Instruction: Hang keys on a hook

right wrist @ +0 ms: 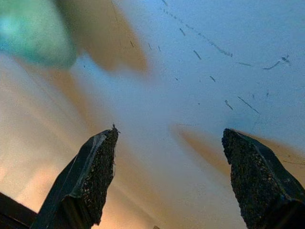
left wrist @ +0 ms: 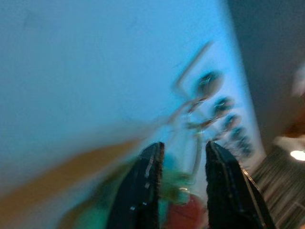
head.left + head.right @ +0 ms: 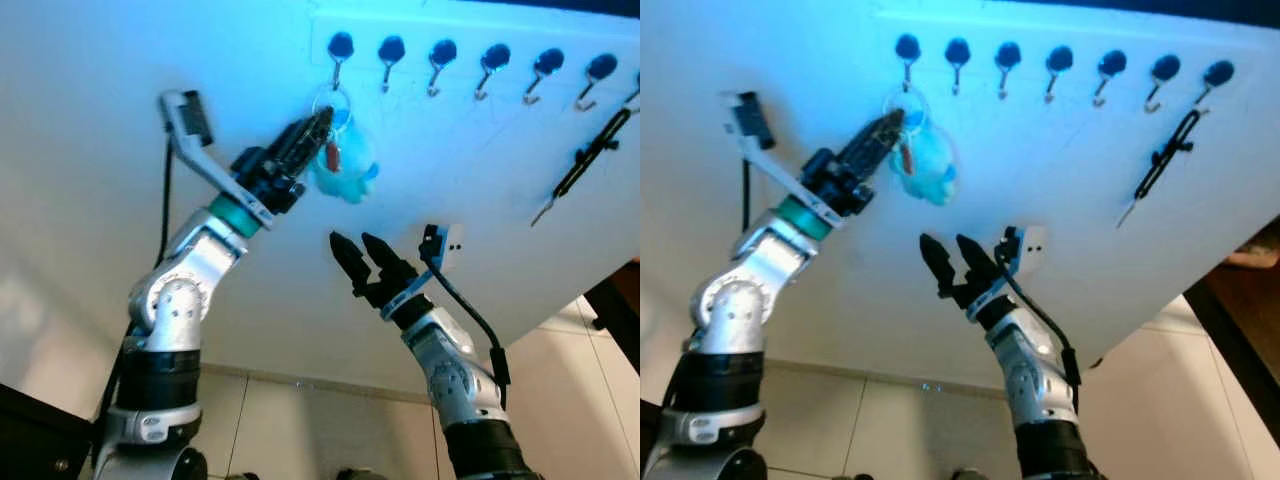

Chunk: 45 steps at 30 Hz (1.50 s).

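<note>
Left gripper (image 3: 318, 125) pinched the keys (image 3: 336, 150) just below the first hook (image 3: 340, 50), ring looped on it. Right gripper (image 3: 355, 243) hung below, fingers spread, holding nothing.

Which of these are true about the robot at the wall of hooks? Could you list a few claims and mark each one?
1. The left gripper is up at the key ring by the leftmost hook. True.
2. The right gripper's fingers are shut tight on the keys. False: its fingers are spread open and hold nothing, below the keys.
3. A blue fluffy charm hangs with the keys. True.
4. The row of hooks is on a dark wooden door. False: the hooks are fixed to a white wall.
5. A black tool hangs from a hook towards the right end of the row. True.
</note>
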Available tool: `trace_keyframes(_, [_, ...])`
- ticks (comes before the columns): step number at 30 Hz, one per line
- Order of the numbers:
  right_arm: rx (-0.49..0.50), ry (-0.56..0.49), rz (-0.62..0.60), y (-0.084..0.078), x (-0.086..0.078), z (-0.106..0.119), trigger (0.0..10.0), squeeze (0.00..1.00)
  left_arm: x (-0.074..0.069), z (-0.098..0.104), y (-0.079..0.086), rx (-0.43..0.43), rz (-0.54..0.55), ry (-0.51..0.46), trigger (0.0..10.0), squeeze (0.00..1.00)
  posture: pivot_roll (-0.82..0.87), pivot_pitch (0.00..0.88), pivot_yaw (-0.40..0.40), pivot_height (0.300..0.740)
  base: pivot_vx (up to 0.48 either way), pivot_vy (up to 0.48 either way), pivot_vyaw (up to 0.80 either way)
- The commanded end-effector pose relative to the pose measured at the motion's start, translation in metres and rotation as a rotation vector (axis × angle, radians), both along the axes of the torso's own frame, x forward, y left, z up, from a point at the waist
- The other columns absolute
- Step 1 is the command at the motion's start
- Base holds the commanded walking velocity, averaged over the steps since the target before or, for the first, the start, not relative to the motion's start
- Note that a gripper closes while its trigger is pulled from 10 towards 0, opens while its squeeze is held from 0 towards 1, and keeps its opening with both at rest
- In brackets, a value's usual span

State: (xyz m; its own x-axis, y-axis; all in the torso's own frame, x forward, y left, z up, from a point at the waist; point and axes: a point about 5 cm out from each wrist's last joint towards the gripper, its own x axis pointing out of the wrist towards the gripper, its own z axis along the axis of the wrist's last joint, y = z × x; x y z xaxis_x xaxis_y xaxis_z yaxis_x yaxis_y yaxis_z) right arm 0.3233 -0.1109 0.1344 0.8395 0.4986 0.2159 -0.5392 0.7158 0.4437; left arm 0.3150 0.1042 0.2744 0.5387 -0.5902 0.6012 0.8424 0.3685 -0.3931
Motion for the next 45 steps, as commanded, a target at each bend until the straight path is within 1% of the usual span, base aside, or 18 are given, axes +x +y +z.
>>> trace_keyframes(1, [0.004,0.014,0.007,0.002,-0.002,-0.003,10.0,0.00,-0.010,0.002,0.005,-0.001,-0.052,-0.063,10.0,1.00,-0.05,0.085,0.068,0.740,0.000,0.000,0.00])
trace_keyframes(9, [0.006,0.016,0.014,0.003,-0.002,-0.003,10.0,0.00,-0.029,-0.009,0.022,0.077,-0.160,-0.140,10.0,1.00,-0.04,0.087,0.068,0.740,0.000,0.000,0.00])
trace_keyframes(11, [0.008,0.017,0.018,0.004,-0.002,-0.004,10.0,0.00,-0.044,-0.030,0.028,0.221,-0.260,-0.149,10.0,1.00,-0.04,0.087,0.070,0.740,0.000,0.000,0.00])
trace_keyframes(16, [0.009,0.019,0.019,0.004,-0.002,-0.004,10.0,0.00,-0.048,-0.054,0.033,0.337,-0.268,-0.101,10.0,1.00,-0.04,0.087,0.074,0.740,0.000,0.000,0.00])
trace_keyframes(17, [0.004,0.029,0.018,0.004,-0.003,-0.007,10.0,0.00,-0.048,-0.071,0.038,0.396,-0.246,-0.051,10.0,0.00,-0.03,0.086,0.074,0.740,0.000,0.000,0.00])
trace_keyframes(19, [0.004,0.029,0.018,0.004,-0.003,-0.007,10.0,0.00,-0.048,-0.071,0.038,0.396,-0.246,-0.051,10.0,0.00,-0.03,0.086,0.074,0.740,0.000,0.000,0.00])
trace_keyframes(21, [-0.104,0.103,0.055,-0.001,-0.010,-0.036,10.0,0.00,-0.055,-0.125,0.053,0.503,-0.245,0.109,10.0,0.00,-0.03,0.084,0.073,0.740,0.000,0.000,0.00])
trace_keyframes(25, [-0.229,0.181,0.161,-0.011,-0.030,-0.069,10.0,0.00,-0.068,-0.169,0.067,0.576,-0.252,0.264,10.0,0.00,-0.03,0.085,0.068,0.740,0.000,0.000,0.00])
trace_keyframes(27, [-0.347,0.315,0.236,-0.033,-0.056,-0.106,10.0,0.00,-0.080,-0.213,0.083,0.641,-0.201,0.455,10.0,0.00,-0.02,0.087,0.057,0.740,0.000,0.000,0.00])
trace_keyframes(28, [-0.347,0.315,0.236,-0.033,-0.056,-0.106,10.0,0.00,-0.080,-0.213,0.083,0.641,-0.201,0.455,10.0,0.00,-0.02,0.087,0.057,0.740,0.000,0.000,0.00])
trace_keyframes(29, [-0.422,0.436,0.240,-0.052,-0.077,-0.133,10.0,0.00,-0.089,-0.243,0.096,0.676,-0.144,0.602,10.0,0.00,-0.02,0.088,0.055,0.740,0.000,0.000,0.00])
trace_keyframes(31, [-0.422,0.436,0.240,-0.052,-0.077,-0.133,10.0,0.00,-0.089,-0.243,0.096,0.676,-0.144,0.602,10.0,0.00,-0.02,0.088,0.055,0.740,0.000,0.000,0.00])
trace_keyframes(35, [-0.428,0.623,0.083,-0.078,-0.096,-0.163,10.0,0.00,-0.097,-0.277,0.112,0.674,0.014,0.809,10.0,0.00,-0.02,0.085,0.048,0.740,0.000,0.000,0.00])
trace_keyframes(37, [-0.428,0.623,0.083,-0.078,-0.096,-0.163,10.0,0.00,-0.097,-0.277,0.112,0.674,0.014,0.809,10.0,0.00,-0.02,0.085,0.048,0.740,0.000,0.000,0.00])
trace_keyframes(39, [-0.456,0.811,-0.115,-0.096,-0.115,-0.187,10.0,0.00,-0.108,-0.306,0.122,0.716,0.175,1.008,10.0,0.00,-0.02,0.080,0.045,0.740,0.000,0.000,0.00])
trace_keyframes(41, [-0.456,0.811,-0.115,-0.096,-0.115,-0.187,10.0,0.00,-0.108,-0.306,0.122,0.716,0.175,1.008,10.0,0.00,-0.02,0.080,0.045,0.740,0.000,0.000,0.00])
trace_keyframes(43, [-0.484,0.977,-0.272,-0.107,-0.140,-0.207,10.0,0.00,-0.129,-0.334,0.125,0.785,0.312,1.214,10.0,0.00,-0.02,0.042,0.034,0.740,0.000,0.000,0.00])
trace_keyframes(45, [-0.485,1.037,-0.314,-0.107,-0.152,-0.214,10.0,0.00,-0.142,-0.346,0.124,0.824,0.363,1.293,10.0,0.00,-0.03,0.000,0.025,0.740,0.000,0.000,0.00])
